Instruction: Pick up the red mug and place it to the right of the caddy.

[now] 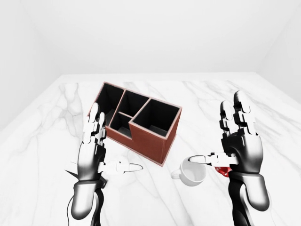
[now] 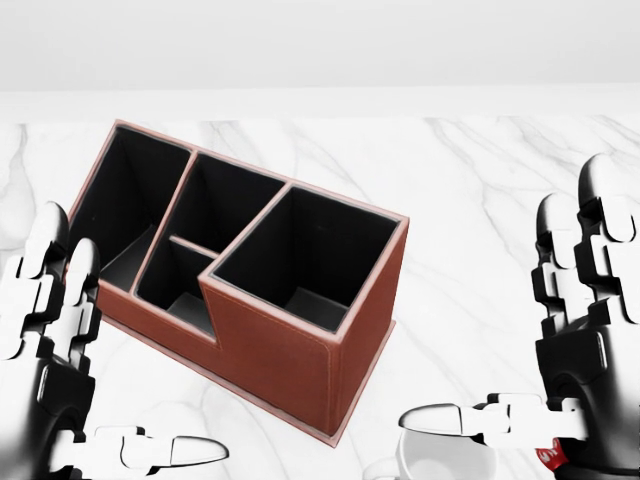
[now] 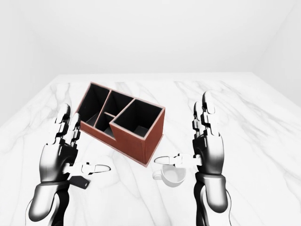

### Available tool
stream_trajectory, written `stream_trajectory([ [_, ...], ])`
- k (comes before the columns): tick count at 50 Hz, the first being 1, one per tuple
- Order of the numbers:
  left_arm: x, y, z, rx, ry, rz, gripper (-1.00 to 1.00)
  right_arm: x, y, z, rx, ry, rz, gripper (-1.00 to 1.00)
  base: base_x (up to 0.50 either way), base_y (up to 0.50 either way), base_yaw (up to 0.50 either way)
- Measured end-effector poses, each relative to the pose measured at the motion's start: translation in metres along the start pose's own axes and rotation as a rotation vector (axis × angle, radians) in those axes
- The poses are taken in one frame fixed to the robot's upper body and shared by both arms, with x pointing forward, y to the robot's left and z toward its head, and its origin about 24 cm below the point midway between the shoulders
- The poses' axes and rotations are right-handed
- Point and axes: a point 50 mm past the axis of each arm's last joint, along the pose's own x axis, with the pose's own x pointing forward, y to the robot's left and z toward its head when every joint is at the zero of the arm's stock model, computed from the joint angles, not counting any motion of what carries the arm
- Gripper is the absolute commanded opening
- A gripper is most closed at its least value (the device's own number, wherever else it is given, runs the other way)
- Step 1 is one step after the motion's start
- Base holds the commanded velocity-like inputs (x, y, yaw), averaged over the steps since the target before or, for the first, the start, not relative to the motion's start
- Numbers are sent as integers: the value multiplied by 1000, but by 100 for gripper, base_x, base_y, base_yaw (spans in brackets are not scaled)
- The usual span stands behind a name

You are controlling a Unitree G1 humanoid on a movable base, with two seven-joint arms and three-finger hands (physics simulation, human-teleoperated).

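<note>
The red mug (image 1: 222, 170) is seen right of the caddy (image 1: 141, 126), mostly hidden behind the nearer right hand (image 1: 237, 143), whose fingers are spread, empty.

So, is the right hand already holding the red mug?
No, in the left-eye view the right hand is open, fingers spread upward, and the red mug only peeks out behind it on the table.
</note>
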Motion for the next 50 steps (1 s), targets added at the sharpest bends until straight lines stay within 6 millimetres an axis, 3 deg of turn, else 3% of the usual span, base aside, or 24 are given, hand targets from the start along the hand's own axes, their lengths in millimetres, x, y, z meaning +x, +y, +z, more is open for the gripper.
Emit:
stream_trajectory([
  [12,0,0,0,2,3,1,100,0,0,-1,-3,4,-1,100,8,0,0],
  [27,-1,2,0,5,3,5,100,-1,0,1,9,-3,-6,100,-18,-49,0],
  [35,-1,1,1,1,-1,4,100,0,-1,1,5,-3,-16,100,0,-3,0],
  [50,-1,2,3,1,-12,8,100,-2,-2,2,9,-7,-6,100,29,0,0],
])
